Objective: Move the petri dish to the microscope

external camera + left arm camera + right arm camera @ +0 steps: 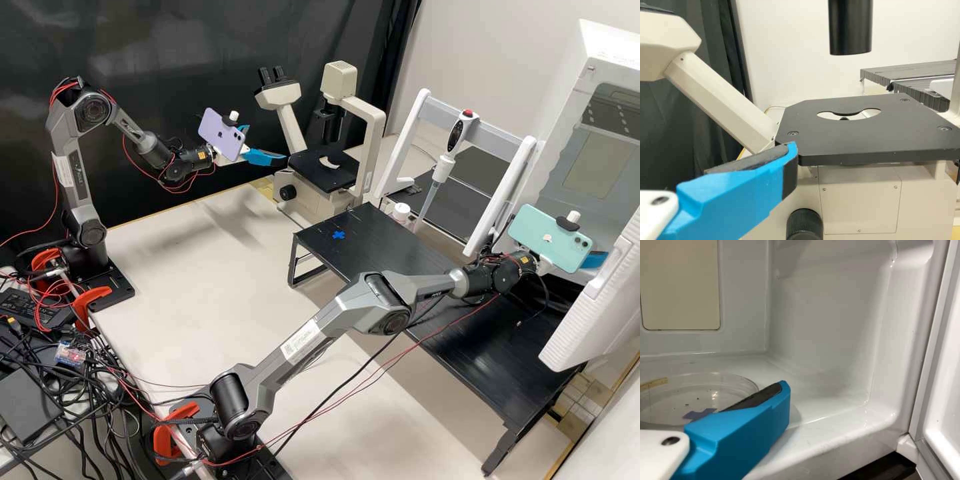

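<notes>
1. A black curtain (167, 40) hangs beside a pale wall (507, 47); in front of them is the pale bench (200, 267), with a tangle of cables (87, 407) at its near left corner in the high view.

2. The microscope (343, 107) stands at the far side of the bench, its black stage (860, 132) level beneath a black tube (850, 27), a gap between the two.

3. Near it, the black table (400, 267) bears a blue cross (339, 235) at one end. A pipette (442, 170) is upright in front of a white frame (408, 143), with a white-lidded jar (401, 212) close by.

4. At the table's other end is the white cabinet (587, 53), its door (603, 300) open.

5. The left gripper (268, 143) is beside the microscope, its fingers spread well apart. The finger (735, 192) in its wrist view appears in front of the stage's corner; I cannot tell whether they touch. Its grip is empty as far as the views reach.

6. The right gripper (593, 260) is at the cabinet's opening. Whether its fingers are open or shut I cannot tell; nothing presses on the part of the pad (755, 397) that shows.

7. Inside, a clear round plate (705, 382) lies flat on the cabinet floor, carrying a blue mark (699, 414). Whether this is the petri dish, or where else that dish is, I cannot tell.
</notes>
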You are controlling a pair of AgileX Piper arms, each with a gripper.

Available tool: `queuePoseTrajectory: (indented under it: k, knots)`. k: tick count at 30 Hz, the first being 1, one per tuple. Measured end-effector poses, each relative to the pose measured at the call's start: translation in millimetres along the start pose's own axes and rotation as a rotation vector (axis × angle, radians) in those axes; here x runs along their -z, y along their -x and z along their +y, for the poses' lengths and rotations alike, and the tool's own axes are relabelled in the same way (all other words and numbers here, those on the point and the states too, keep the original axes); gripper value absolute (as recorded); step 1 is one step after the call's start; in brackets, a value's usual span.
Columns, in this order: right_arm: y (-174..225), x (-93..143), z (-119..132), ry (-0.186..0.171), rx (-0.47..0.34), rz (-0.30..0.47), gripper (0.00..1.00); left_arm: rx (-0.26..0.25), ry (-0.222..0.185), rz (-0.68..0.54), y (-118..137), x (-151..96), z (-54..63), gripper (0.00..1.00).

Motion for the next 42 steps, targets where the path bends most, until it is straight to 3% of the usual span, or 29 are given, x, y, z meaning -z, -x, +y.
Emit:
queuePoseTrajectory:
  k: [11,20,26,42]
  knots:
    - [0.2,-2.3,-3.1,-0.001,0.008,0.000,0.00,0.000,0.000,0.000,0.0,0.0,0.0,1.00]
    - [6.1,-5.7,-10.8,-0.020,0.029,0.042,0.00,0.000,0.000,0.000,0.0,0.0,0.0,1.00]
    - [21.6,-8.5,-6.4,-0.052,0.040,0.059,0.00,0.000,0.000,0.000,0.0,0.0,0.0,1.00]
    - [74.8,-26.6,14.6,-0.086,0.051,0.050,0.00,0.000,0.000,0.000,0.0,0.0,0.0,1.00]
